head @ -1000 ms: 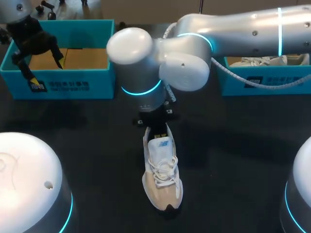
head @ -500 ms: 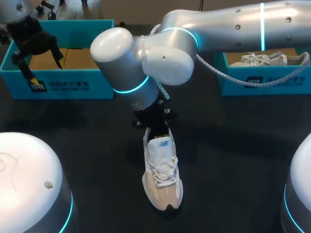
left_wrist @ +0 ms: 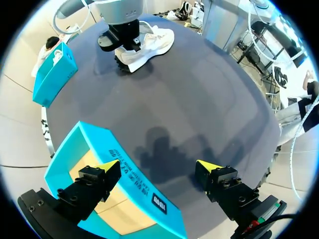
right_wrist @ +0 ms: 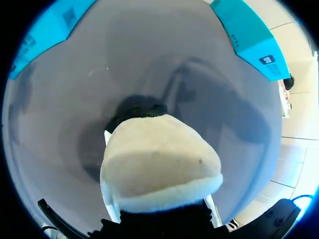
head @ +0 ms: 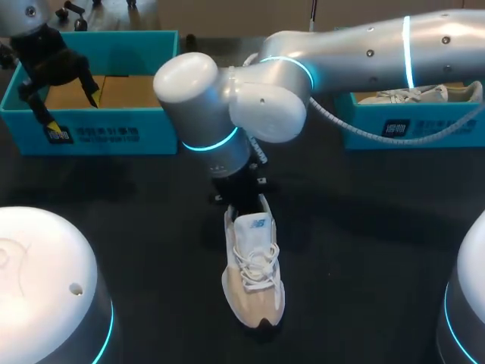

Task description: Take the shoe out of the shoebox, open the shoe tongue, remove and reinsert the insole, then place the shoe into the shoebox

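A white and beige shoe [head: 253, 280] lies on the dark table [head: 364, 243], toe toward the front edge, laces loose. My right gripper [head: 242, 198] comes down at the shoe's heel opening; its fingertips are hidden inside. In the right wrist view the padded heel of the shoe [right_wrist: 159, 154] rises right ahead and hides the fingers. My left gripper [left_wrist: 158, 169] hangs open and empty over the front corner of the open teal shoebox [left_wrist: 94, 189], far from the shoe [left_wrist: 149, 44]. In the head view the left gripper [head: 57, 91] is at the shoebox [head: 98, 129], back left.
A second teal box [head: 409, 125] at the back right holds another white shoe [head: 409, 95]. My right arm [head: 333, 53] spans the table's back middle. Two white robot bases [head: 45, 288] [head: 466, 303] stand at the front corners.
The right arm's wrist swung left over the shoe's heel, then came back a little. The shoe stayed where it was. The left arm kept still.
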You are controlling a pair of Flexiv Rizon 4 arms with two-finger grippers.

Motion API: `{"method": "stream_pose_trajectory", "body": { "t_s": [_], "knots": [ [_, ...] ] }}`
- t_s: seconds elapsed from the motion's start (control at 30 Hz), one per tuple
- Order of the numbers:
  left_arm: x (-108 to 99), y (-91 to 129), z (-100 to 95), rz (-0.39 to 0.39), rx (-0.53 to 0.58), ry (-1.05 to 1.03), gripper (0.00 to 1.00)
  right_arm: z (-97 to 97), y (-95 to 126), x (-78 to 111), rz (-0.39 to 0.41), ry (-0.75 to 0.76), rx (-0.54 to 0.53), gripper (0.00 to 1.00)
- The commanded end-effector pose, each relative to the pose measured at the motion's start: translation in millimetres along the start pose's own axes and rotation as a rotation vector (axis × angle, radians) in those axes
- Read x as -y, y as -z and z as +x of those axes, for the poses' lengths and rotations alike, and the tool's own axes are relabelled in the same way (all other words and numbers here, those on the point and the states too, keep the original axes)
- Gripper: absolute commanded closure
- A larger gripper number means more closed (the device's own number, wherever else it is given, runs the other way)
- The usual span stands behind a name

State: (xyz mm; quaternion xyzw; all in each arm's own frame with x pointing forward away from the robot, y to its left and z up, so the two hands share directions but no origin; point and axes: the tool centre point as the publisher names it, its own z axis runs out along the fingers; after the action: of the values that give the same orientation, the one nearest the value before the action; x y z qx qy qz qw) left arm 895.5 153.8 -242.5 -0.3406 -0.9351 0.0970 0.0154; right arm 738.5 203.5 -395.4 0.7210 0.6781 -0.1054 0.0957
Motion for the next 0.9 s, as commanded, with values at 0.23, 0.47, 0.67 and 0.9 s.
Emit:
{"method": "stream_pose_trajectory", "body": {
  "t_s": [0.23,0.47,0.67,0.9],
  "knots": [
    [0,0,0.3,-0.002,-0.001,-0.001,0.00,-6.6,31,2.1,-0.072,0.036,-0.077,1.00],
    [0,0,0.3,-0.002,-0.001,-0.001,0.00,10.9,14,-2.0,-0.030,0.062,-0.187,1.00],
    [0,0,0.3,-0.002,-0.001,-0.001,0.00,17.3,-7,-3.9,0.022,0.060,-0.268,1.00],
    [0,0,0.3,-0.002,-0.001,-0.001,0.00,25.5,-5,-0.8,0.036,0.063,-0.282,1.00]
  ]
}}
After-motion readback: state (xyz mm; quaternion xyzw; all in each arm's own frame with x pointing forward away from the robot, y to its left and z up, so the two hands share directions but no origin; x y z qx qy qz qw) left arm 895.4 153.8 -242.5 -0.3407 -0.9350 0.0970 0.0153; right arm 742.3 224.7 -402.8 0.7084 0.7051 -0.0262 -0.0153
